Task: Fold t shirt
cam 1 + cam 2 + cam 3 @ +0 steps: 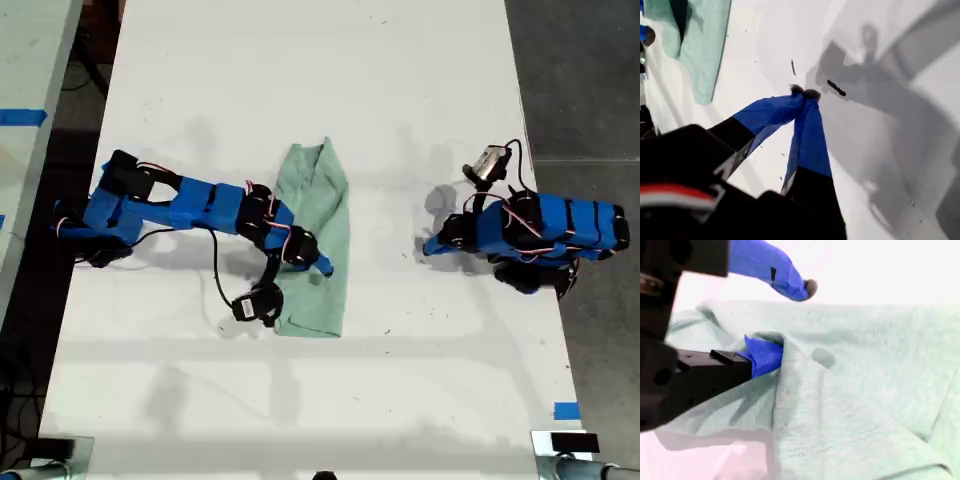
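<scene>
My second gripper (787, 325) gapes open over the folded t shirt (318, 240), 1 finger pushed under a fold, while my first gripper (805, 92) rests closed, empty, on the table (300, 80).

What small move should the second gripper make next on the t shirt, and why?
Probably close my second gripper on the t shirt. Its jaws stand open, one finger tucked under a raised fold of cloth and the other above it, so nothing is pinched yet. My first gripper sits shut on bare table, away from the shirt.
</scene>
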### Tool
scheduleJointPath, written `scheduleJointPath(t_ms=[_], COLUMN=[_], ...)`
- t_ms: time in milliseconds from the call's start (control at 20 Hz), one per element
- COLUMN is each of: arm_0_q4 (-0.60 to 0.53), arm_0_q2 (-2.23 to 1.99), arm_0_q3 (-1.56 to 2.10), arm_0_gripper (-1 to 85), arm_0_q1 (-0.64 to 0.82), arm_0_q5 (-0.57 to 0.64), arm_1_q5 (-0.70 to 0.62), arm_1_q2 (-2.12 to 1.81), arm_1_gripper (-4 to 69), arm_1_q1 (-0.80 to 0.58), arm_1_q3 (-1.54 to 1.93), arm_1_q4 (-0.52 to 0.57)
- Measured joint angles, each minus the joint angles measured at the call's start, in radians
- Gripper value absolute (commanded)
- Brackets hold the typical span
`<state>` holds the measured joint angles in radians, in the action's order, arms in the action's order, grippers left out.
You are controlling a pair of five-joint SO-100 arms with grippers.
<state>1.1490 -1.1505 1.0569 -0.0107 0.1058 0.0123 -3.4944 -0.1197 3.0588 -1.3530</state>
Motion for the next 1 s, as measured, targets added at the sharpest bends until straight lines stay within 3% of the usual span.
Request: scheduleJointPath(t_ms=[200, 500, 750, 1000], arm_0_q4=[-0.014, 0.000, 0.241, 0.333], arm_0_q2=[0.002, 0.021, 0.094, -0.101], arm_0_q3=[-0.003, -0.014, -0.046, -0.037], arm_0_gripper=[27.3, 22.4, 23.8, 24.6], arm_0_q1=[0.015, 0.021, 0.043, 0.026], arm_0_q5=[0.011, -0.098, -0.255, -0.357], arm_1_q5=[0.000, 0.002, 0.002, 0.002], arm_1_q2=[0.000, 0.000, 0.000, 0.000], arm_1_gripper=[-1.3, -1.3, -1.3, -1.3], arm_1_q1=[0.000, 0.000, 0.000, 0.000], arm_1_q3=[0.000, 0.000, 0.000, 0.000], arm_1_q4=[0.000, 0.000, 0.000, 0.000])
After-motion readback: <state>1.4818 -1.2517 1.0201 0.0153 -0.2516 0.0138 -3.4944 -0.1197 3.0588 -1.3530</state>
